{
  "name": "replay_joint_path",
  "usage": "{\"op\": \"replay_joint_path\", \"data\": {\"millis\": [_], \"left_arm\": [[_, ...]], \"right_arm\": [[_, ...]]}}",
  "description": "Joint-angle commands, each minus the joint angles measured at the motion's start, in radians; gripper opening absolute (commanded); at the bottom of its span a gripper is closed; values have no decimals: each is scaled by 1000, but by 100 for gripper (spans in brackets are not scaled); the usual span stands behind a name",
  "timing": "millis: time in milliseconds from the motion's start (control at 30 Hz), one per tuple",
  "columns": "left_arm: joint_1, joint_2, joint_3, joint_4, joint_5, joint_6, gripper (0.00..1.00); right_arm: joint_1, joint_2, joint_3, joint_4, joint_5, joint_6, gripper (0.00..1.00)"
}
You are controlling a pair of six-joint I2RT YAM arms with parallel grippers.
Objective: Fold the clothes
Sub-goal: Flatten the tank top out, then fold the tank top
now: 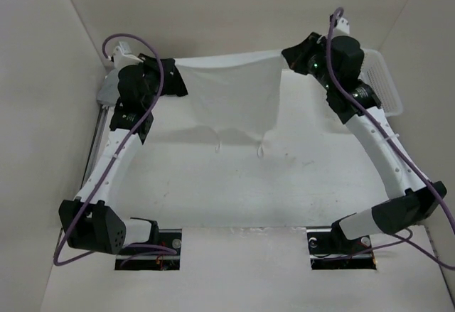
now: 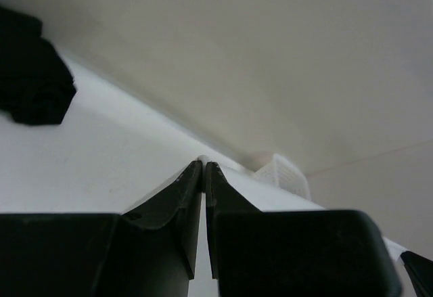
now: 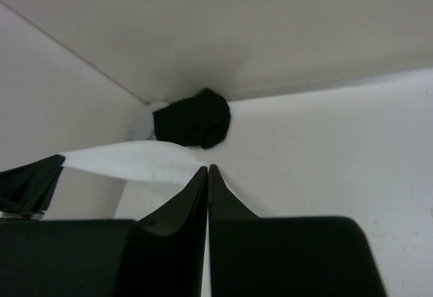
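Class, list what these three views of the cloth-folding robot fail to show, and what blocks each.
- Top view: the bit of camisole inside the left pincer and right pincer; the shut fingertips cover it.
- Left wrist view: the camisole, nearly all hidden behind that shut pincer.
- Top view: part of the basket, behind the right arm.
- Top view: the hanging straps, too small for detail.

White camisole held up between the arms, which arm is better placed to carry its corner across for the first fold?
Neither, clearly. Both tools are shut on top corners, and the camisole hangs fairly evenly between them.
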Motion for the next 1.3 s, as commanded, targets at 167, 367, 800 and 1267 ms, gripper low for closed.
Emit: {"op": "replay_joint_path", "data": {"millis": [167, 367, 800, 1267], "left_arm": [[4, -124, -1, 133, 73, -22, 5], [-11, -240, -375, 196, 62, -39, 5], [-72, -702, -976, -129, 90, -28, 6], [-180, -818, -803, -291, -33, -73, 6]], "right_arm": [[-15, -130, -9, 72, -74, 9, 4], [-7, -280, -458, 223, -72, 83, 5], [339, -639, -1287, 268, 73, 345, 5], [498, -821, -1205, 9, 216, 427, 6]]}}
